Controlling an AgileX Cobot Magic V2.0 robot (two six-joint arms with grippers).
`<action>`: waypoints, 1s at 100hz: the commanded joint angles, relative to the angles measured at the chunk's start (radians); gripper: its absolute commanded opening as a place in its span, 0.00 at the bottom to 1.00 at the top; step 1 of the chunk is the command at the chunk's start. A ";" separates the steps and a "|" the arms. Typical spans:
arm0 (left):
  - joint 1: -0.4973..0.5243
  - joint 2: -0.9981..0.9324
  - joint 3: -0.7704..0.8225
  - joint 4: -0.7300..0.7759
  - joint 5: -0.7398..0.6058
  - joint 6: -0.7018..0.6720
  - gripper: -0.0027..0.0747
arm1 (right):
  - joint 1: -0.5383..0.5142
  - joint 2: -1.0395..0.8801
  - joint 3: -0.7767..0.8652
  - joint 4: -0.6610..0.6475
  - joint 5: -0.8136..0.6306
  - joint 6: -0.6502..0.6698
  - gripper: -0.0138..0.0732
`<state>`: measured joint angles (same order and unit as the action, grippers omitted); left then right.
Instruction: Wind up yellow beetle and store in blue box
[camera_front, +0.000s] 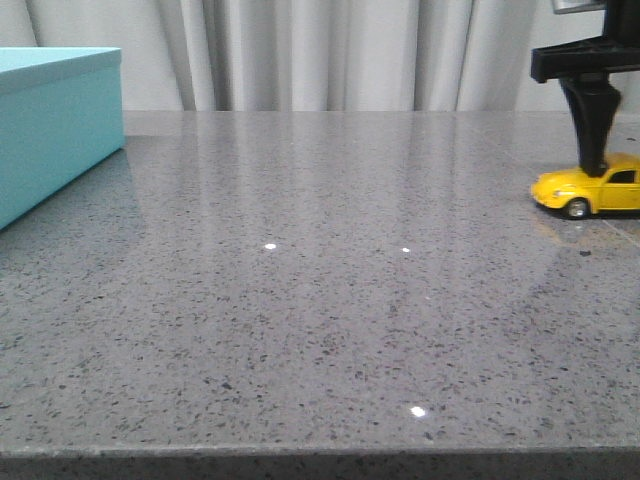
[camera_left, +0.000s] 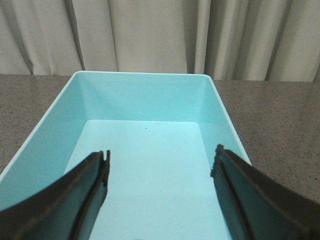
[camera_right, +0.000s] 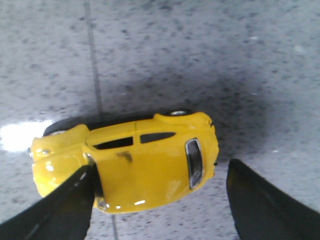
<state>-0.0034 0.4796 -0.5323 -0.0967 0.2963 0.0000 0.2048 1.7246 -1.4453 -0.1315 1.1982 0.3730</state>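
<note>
Front view: no readable writing or brand anywhere; yellow beetle (camera_front: 592, 190) at 3 o'clock on grey speckled table (camera_front: 300, 320), on its wheels, long axis left-right, nose toward 9; right gripper (camera_front: 592, 165) comes down onto its roof; blue box (camera_front: 55, 125) at 10 o'clock, well apart.
L wrist view: left gripper (camera_left: 160, 172) part open over box, which is open, no lid.
R wrist view: jaws spread, straddling car, nothing clamped.
</note>
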 joint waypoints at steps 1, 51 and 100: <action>-0.006 0.010 -0.035 -0.006 -0.077 0.000 0.61 | -0.028 -0.036 -0.019 -0.065 0.038 -0.017 0.79; -0.006 0.010 -0.033 -0.008 -0.107 0.000 0.61 | -0.033 -0.222 -0.019 0.098 -0.077 -0.074 0.79; -0.006 0.010 -0.027 -0.079 -0.103 -0.007 0.61 | -0.032 -0.341 0.083 0.163 -0.189 -0.141 0.79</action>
<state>-0.0034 0.4796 -0.5305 -0.1501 0.2683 0.0000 0.1708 1.4483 -1.3686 0.0203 1.0774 0.2521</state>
